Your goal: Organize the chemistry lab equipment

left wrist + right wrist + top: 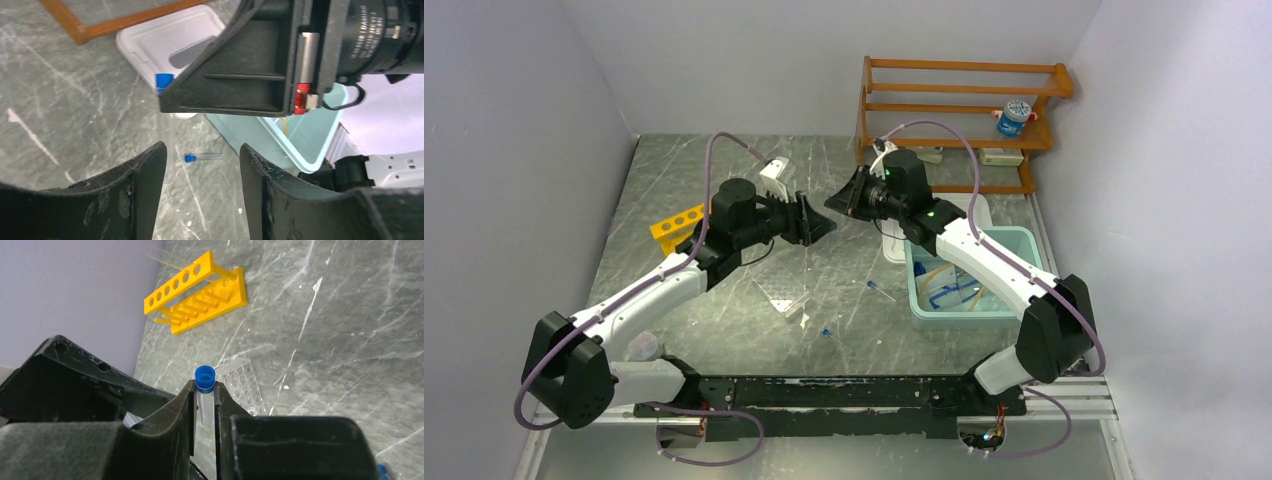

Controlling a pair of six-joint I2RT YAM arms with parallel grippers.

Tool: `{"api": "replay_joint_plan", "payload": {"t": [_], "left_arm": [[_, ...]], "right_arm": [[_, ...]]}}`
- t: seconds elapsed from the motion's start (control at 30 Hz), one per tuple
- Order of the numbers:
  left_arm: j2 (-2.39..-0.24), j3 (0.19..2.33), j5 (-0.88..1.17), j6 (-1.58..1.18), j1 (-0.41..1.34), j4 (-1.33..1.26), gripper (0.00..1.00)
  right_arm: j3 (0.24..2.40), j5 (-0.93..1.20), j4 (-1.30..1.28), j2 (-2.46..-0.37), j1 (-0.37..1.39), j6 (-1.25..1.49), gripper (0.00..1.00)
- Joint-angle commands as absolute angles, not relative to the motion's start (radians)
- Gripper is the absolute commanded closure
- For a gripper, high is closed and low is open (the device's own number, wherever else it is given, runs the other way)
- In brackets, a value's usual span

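Observation:
My right gripper (834,201) is shut on a small clear tube with a blue cap (205,378) and holds it above the table's middle; the cap also shows in the left wrist view (164,81). My left gripper (822,228) is open and empty, its jaws facing the right gripper's tip, close to it. In the left wrist view it (202,151) hangs above another blue-capped tube (202,158) lying on the table. The yellow holed rack (676,226) stands upright at the left. A clear tray (786,300) lies near the middle. Blue-framed goggles (952,294) and tan tubing sit in the teal tub.
The pale teal tub (1020,240) stands at the right, with its white lid (892,246) beside it. An orange wooden shelf (954,110) stands at the back with a white-capped blue bottle (1014,118) on it. Two loose tubes (879,290) lie in front.

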State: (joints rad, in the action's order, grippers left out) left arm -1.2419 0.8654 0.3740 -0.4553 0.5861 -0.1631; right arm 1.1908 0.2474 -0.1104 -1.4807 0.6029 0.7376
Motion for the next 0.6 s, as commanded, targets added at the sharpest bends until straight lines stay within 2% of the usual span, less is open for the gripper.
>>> {"api": "replay_joint_plan", "payload": {"t": [0.0, 0.23, 0.3, 0.47, 0.57], "left_arm": [[-1.229, 0.904, 0.278, -0.406, 0.583, -0.018, 0.40], [-1.238, 0.917, 0.257, -0.401, 0.583, -0.005, 0.39], [-1.260, 0.933, 0.279, -0.400, 0.582, -0.002, 0.41], [-1.306, 0.960, 0.394, -0.442, 0.581, -0.030, 0.57], [-1.306, 0.954, 0.385, -0.444, 0.581, -0.049, 0.67]], "right_arm": [[1.202, 0.225, -0.140, -1.460, 0.598, 0.742, 0.87], [1.203, 0.250, -0.128, -1.469, 0.598, 0.755, 0.87], [1.200, 0.286, -0.110, -1.468, 0.599, 0.759, 0.87], [1.190, 0.366, -0.092, -1.473, 0.600, 0.767, 0.86], [1.187, 0.370, -0.108, -1.472, 0.598, 0.763, 0.86]]}}
